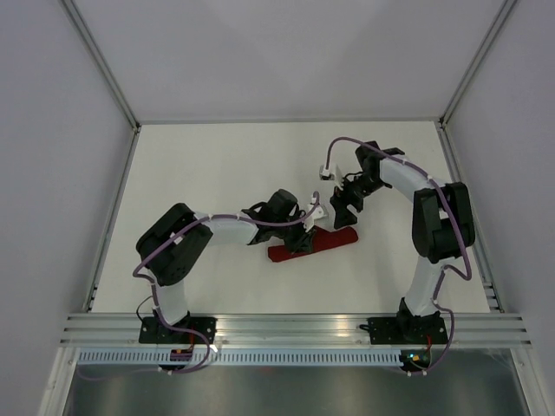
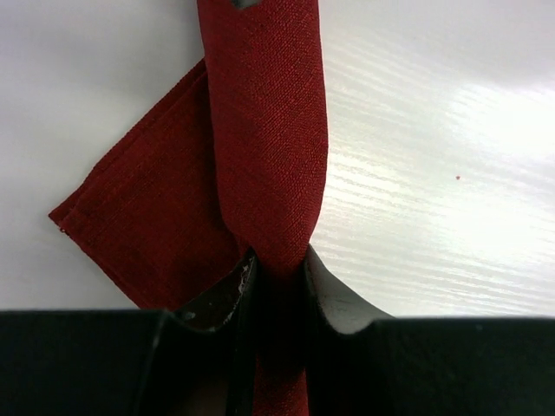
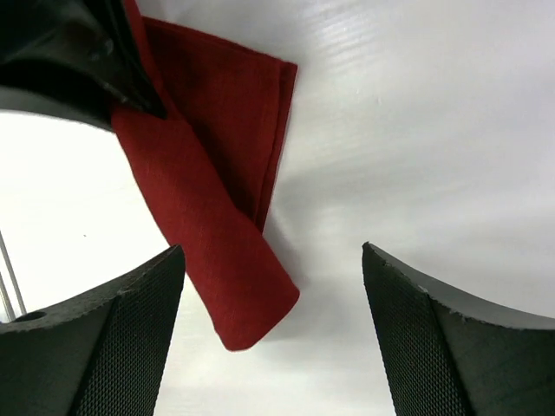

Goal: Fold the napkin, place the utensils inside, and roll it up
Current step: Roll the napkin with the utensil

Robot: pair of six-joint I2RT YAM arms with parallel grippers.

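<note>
White tabletop [image 1: 217,173], bare walls. At its middle lies the maroon napkin [image 1: 334,241], mostly rolled, one flap loose. The left gripper [image 2: 277,269] has its jaws pinched on the roll. The right gripper [image 3: 270,251] hovers wide open and empty over the other end. I'd turn both ends evenly and tightly.

No legible text, labels, brands, numbers or signs in any of three views.
</note>
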